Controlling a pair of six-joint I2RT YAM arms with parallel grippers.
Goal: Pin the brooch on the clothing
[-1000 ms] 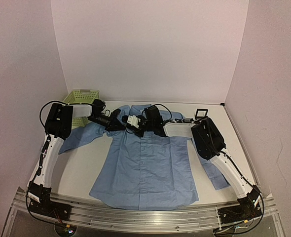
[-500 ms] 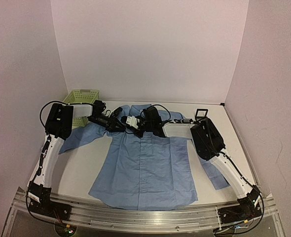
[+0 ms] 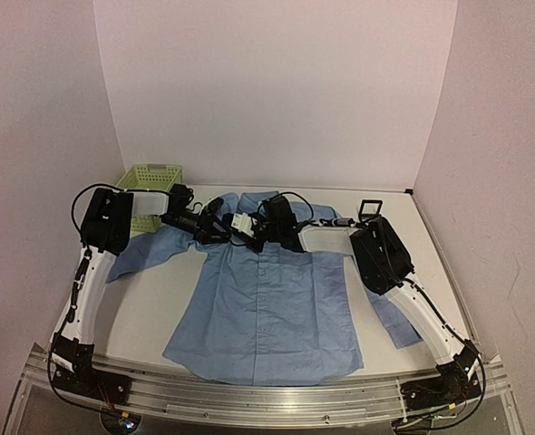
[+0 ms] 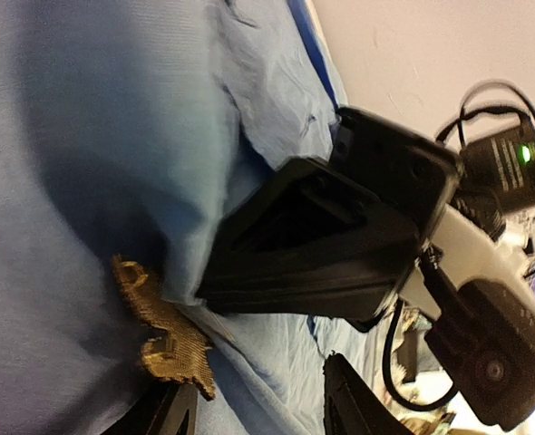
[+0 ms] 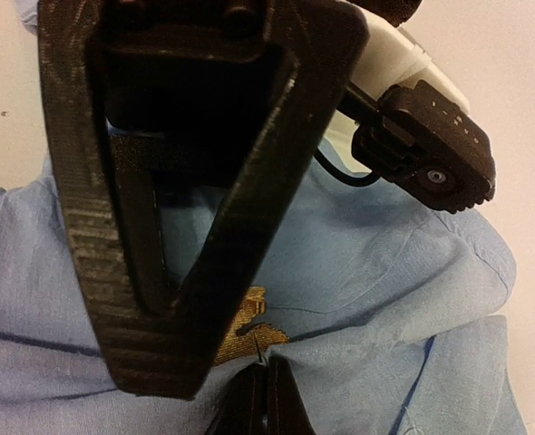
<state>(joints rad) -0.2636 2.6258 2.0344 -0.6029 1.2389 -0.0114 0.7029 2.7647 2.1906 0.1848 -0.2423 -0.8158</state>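
At the far end of the shirt (image 3: 267,308), by its collar (image 3: 247,198), the left gripper (image 4: 260,410) stands half open around nothing. The brooch (image 4: 163,333) lies on the cloth just beyond its fingertips (image 4: 172,412). The right gripper (image 5: 254,399) is closed on a fold beside it. If the pin hasn't caught, dropping that fold could shake the brooch loose, I'd say.

light blue shirt (image 3: 272,308) lies flat; left hand (image 3: 218,221) and right hand (image 3: 252,230) meet near its collar.
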